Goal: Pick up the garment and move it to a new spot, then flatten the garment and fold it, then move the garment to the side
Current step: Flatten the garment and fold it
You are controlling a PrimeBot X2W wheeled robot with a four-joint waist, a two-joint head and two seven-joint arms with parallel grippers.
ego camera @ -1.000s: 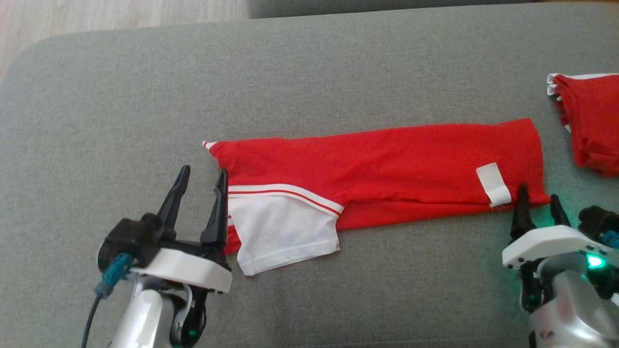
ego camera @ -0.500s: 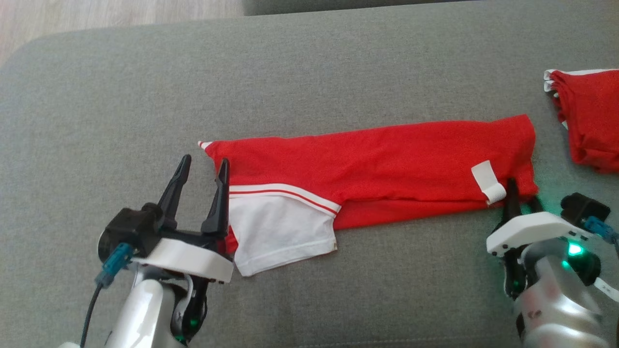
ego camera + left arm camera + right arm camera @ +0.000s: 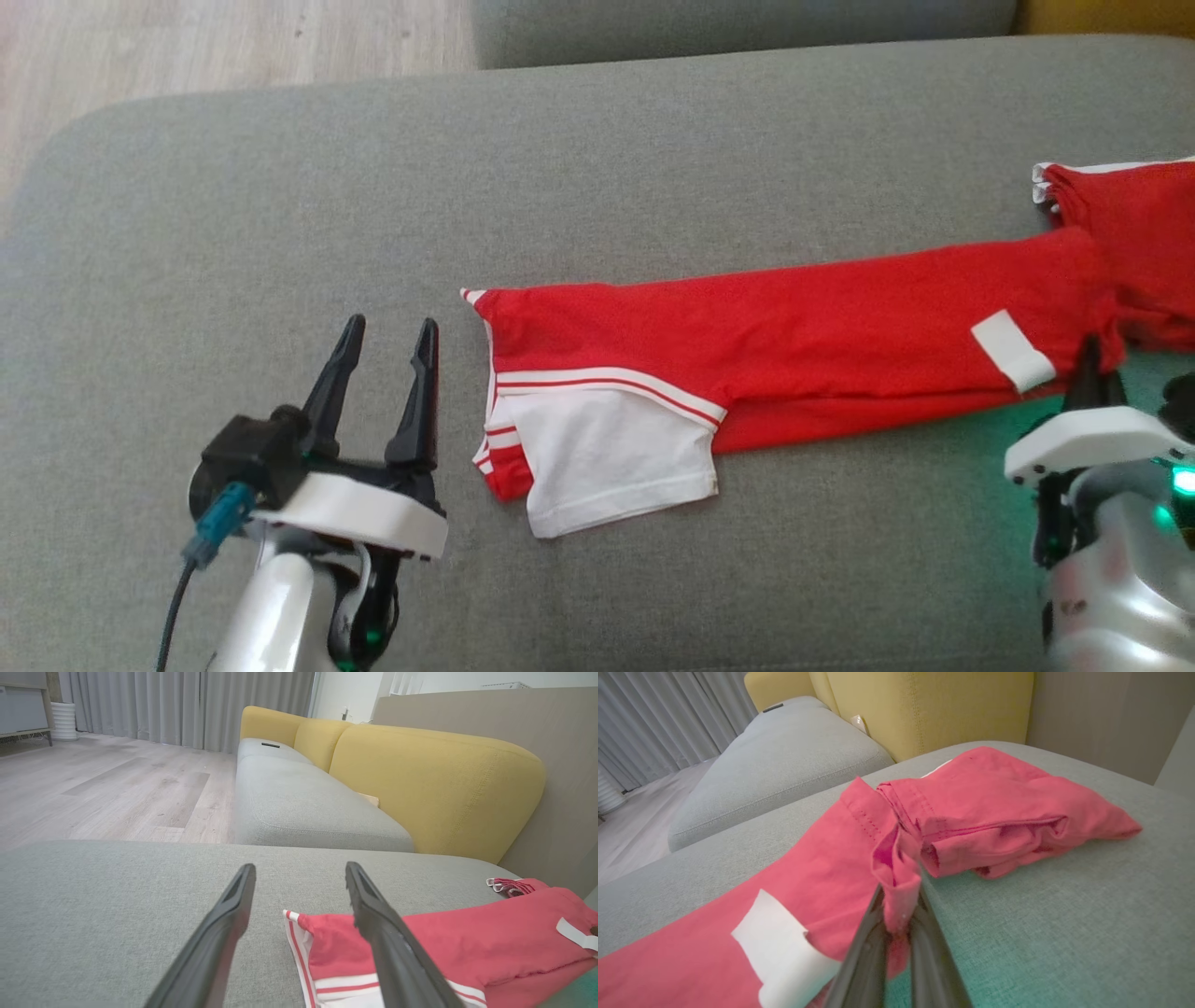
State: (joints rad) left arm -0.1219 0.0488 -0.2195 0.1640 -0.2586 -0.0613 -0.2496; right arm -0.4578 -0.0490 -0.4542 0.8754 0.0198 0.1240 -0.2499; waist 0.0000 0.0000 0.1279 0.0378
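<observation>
The folded red T-shirt (image 3: 794,327) lies lengthwise, left to right, on the grey sofa cushion (image 3: 280,187). The right end effector (image 3: 1090,364) is clenched on its right hem corner. The left end effector (image 3: 386,325), fingers spread, sits just beside its left end, seemingly not touching.

garment (image 3: 803,877): red, flat on the cushion, running to the lower left (white patch (image 3: 777,938) near the grip)
right gripper (image 3: 899,910): clamped on the garment's end hem, which bunches up between its fingers
pile (image 3: 994,807): crumpled red cloth, touching the garment's end
cushion (image 3: 1064,933): grey
</observation>
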